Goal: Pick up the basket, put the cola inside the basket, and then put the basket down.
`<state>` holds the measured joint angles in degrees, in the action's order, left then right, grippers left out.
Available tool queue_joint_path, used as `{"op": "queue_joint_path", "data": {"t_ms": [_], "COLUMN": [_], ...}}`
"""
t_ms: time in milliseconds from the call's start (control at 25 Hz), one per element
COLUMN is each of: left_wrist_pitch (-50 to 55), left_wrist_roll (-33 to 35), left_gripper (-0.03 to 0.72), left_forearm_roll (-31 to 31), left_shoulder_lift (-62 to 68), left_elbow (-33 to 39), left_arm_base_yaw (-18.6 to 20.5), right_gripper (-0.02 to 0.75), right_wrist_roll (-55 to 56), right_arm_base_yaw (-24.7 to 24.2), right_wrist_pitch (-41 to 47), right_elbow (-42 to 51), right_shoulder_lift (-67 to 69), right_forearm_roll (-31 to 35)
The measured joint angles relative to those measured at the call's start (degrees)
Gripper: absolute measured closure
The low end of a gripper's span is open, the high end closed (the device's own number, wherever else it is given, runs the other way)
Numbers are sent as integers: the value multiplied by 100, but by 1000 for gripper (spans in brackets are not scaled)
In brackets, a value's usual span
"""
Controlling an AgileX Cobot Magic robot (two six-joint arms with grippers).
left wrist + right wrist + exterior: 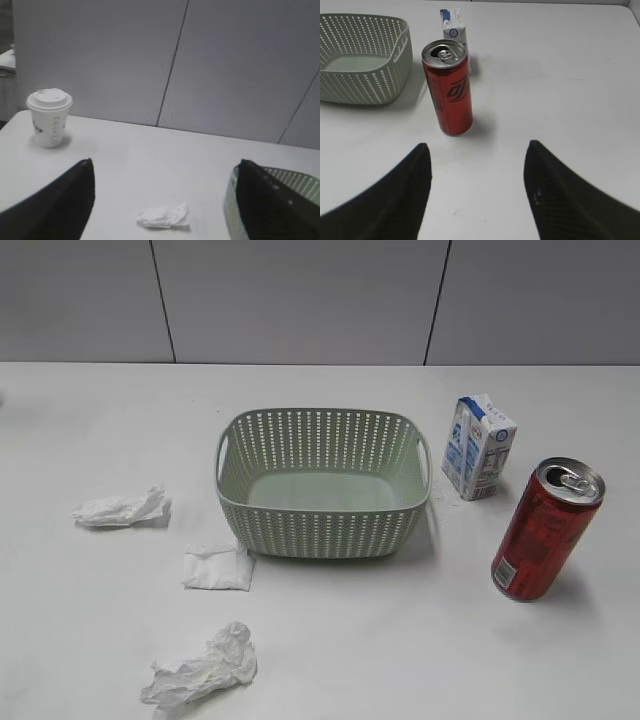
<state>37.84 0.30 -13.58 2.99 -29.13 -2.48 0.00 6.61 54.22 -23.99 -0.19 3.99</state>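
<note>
The pale sage-green perforated basket [322,483] stands empty on the white table at the middle; it also shows in the right wrist view [362,57] and as a sliver in the left wrist view [295,182]. The dark-red cola can [545,529] stands upright to its right, clear in the right wrist view [448,86]. My right gripper [477,150] is open and empty, a little short of the can. My left gripper [165,167] is open and empty, left of the basket. Neither gripper shows in the exterior view.
A blue-and-white carton [479,446] stands behind the can. Crumpled tissues lie left of the basket [122,508], at its front left corner [217,567] and near the front edge [200,668]. A lidded paper cup [49,117] stands far left.
</note>
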Motion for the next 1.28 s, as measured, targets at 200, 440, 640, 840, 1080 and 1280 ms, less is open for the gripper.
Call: {"op": "queue_joint_path", "data": {"t_ms": [200,440,640,840,1080,1280], "left_wrist_pitch": [-520,-451,266,921,1031,1335], "left_wrist_roll": [375,804,1037,1091,607,-334], "left_gripper": [8,20,30,38,48,54], "left_forearm_roll": [-894,-1250,-1280,-1228,-728,219], "left_shoulder_lift": [1284,3160,4859,6361,7797,9150], "left_elbow": [-168,-1122,-2200,-3201,-4080,-4901], "left_arm_base_yaw": [0,0,0,-172,-1260,-2327], "right_gripper": [292,292,292,292,292,292], "right_wrist_roll": [0,0,0,0,0,0], "right_arm_base_yaw": [0,0,0,0,0,0], "right_wrist_pitch": [0,0,0,0,0,0], "right_elbow": [0,0,0,0,0,0], "right_shoulder_lift": [0,0,0,0,0,0], "right_forearm_roll": [0,0,0,0,0,0]}}
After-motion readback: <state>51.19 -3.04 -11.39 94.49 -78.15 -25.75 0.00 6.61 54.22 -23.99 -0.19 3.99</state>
